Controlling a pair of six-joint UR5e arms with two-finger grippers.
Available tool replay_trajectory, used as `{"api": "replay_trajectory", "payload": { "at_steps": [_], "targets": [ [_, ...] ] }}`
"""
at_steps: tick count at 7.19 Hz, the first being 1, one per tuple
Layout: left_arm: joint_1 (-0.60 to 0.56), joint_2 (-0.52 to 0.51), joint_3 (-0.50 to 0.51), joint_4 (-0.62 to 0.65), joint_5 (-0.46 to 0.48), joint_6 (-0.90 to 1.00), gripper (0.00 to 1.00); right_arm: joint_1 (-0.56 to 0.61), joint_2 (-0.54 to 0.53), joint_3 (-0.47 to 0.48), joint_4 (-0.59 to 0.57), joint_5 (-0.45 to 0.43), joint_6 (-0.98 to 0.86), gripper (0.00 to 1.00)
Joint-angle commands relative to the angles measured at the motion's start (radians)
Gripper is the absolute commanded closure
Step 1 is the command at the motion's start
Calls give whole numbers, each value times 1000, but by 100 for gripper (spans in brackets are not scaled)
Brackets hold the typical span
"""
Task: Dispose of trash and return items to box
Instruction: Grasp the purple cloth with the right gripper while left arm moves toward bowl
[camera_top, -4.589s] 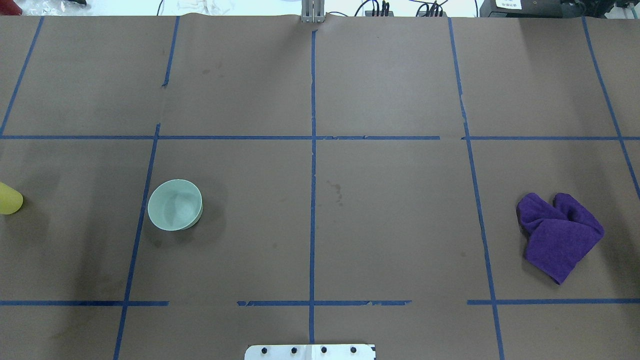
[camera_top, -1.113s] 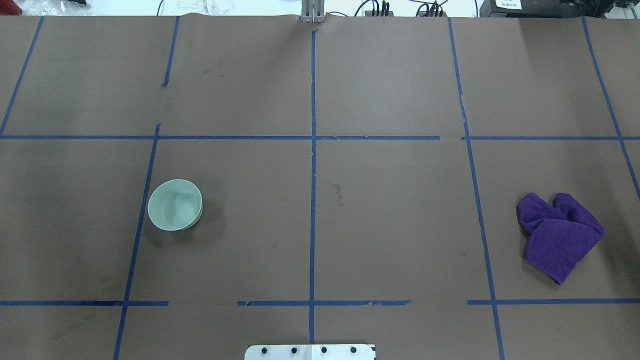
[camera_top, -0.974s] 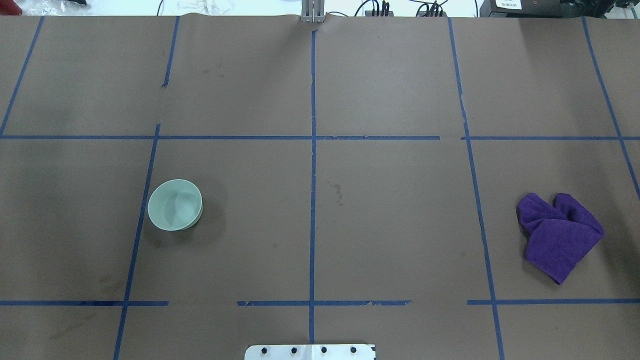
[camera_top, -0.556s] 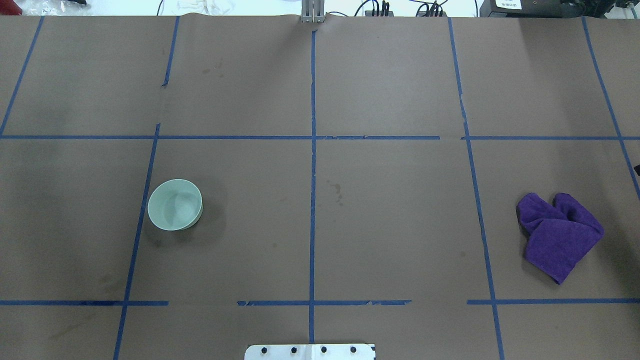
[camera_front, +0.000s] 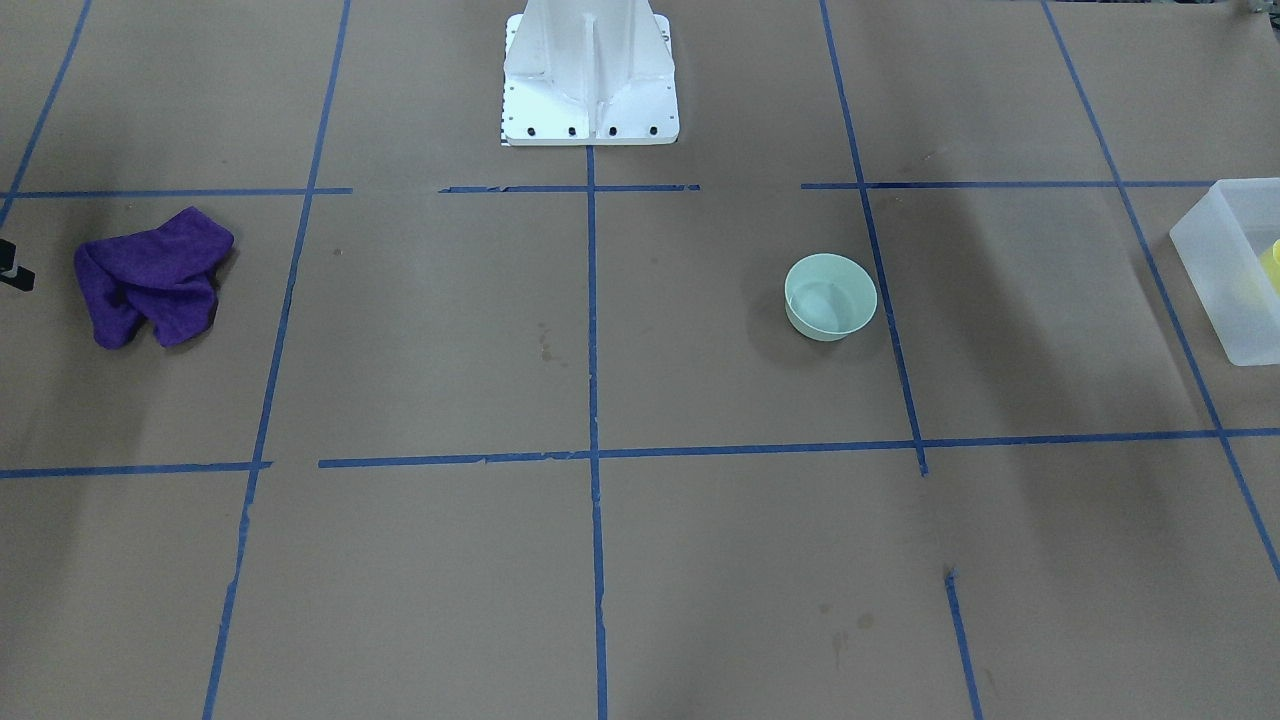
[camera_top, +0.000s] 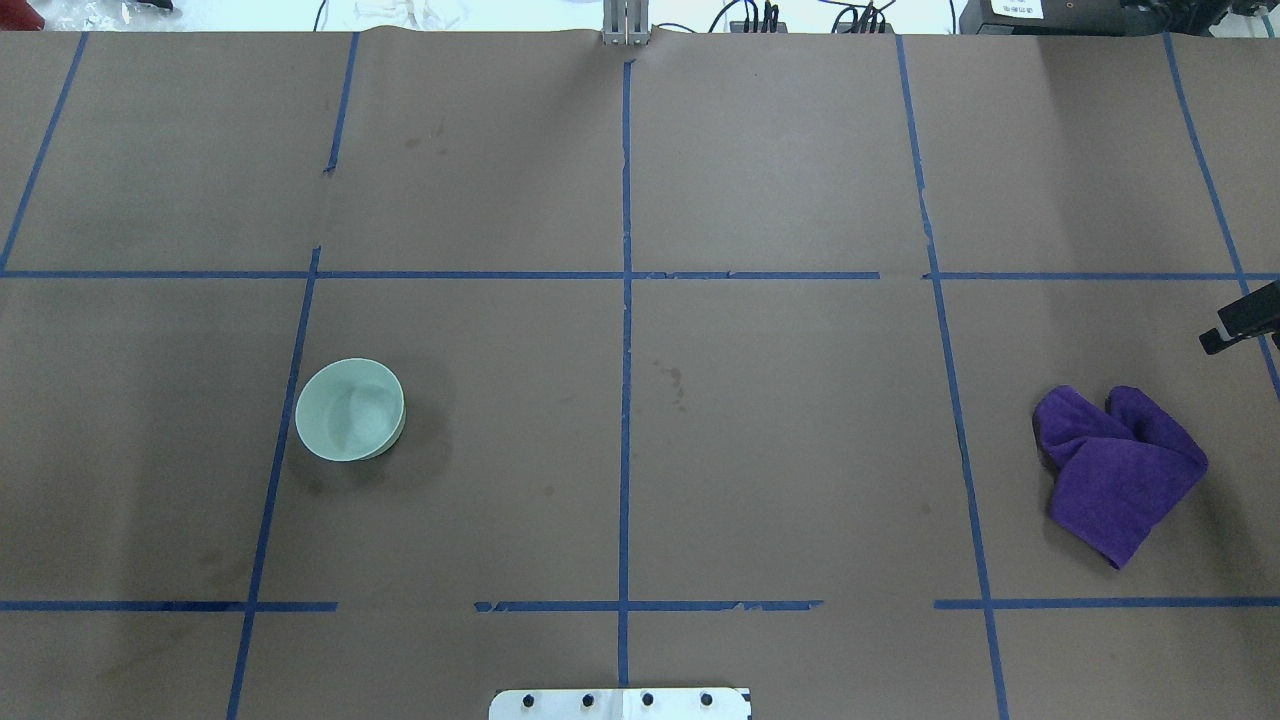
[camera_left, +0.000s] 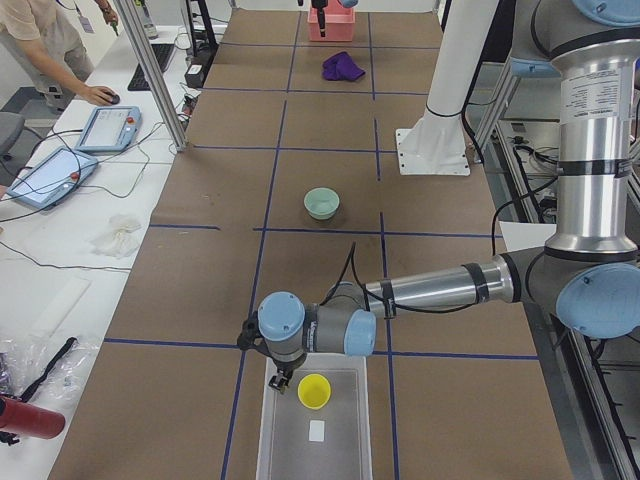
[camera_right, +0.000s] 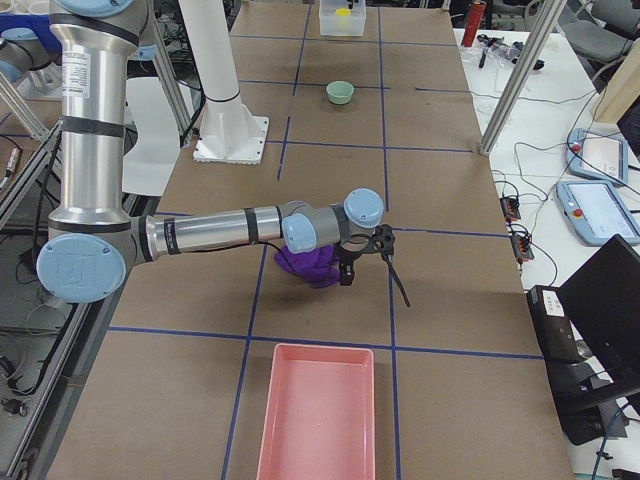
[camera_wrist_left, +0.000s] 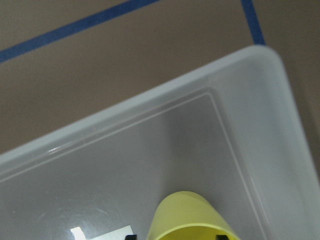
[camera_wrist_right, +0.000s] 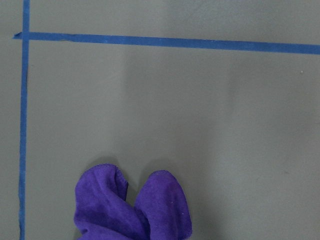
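Observation:
The yellow cup (camera_left: 314, 391) stands upright inside the frosted box (camera_left: 268, 430) at the table's left end. In the left wrist view the cup (camera_wrist_left: 190, 220) sits beyond my black fingertips (camera_wrist_left: 131, 237). My left gripper (camera_left: 290, 383) is above the box and is partly open. The mint-green bowl (camera_top: 350, 410) stands alone on the table, also seen in the front view (camera_front: 830, 296). My right gripper (camera_right: 376, 292) hovers open over the table beyond a purple cloth, empty. One of its fingers (camera_top: 1240, 322) shows at the overhead view's right edge.
The purple cloth (camera_top: 1120, 475) lies crumpled on the right side and fills the bottom of the right wrist view (camera_wrist_right: 132, 207). A pink tray (camera_right: 262, 430) stands at the table's right end. The white pedestal base (camera_front: 590, 80) stands at the robot's edge.
The yellow cup left the overhead view past its left edge. In the last half second my right gripper has come into that view from the right edge, above the cloth.

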Motion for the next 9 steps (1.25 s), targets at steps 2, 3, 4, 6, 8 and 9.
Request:
{"api": "replay_trajectory", "payload": {
  "at_steps": [2,3,4,6,8,9],
  "targets": [
    [-33,-55,-291,236,-5,-198,16,-109,-46,37,247,-90,263,0],
    [-32,-60,-336,232,-9,-312,16,-236,-104,34,455,-193,481,0],
    [-21,-74,-336,227,-26,-353,13,-310,-162,34,498,-227,509,0],
    [-18,-91,-338,227,-54,-367,12,-328,-238,31,503,-229,512,0],
    [-12,-92,-341,227,-71,-381,12,-331,-230,12,504,-229,516,48],
    [-12,-92,-341,227,-71,-381,12,-330,-221,11,504,-229,515,99]
  ]
}}
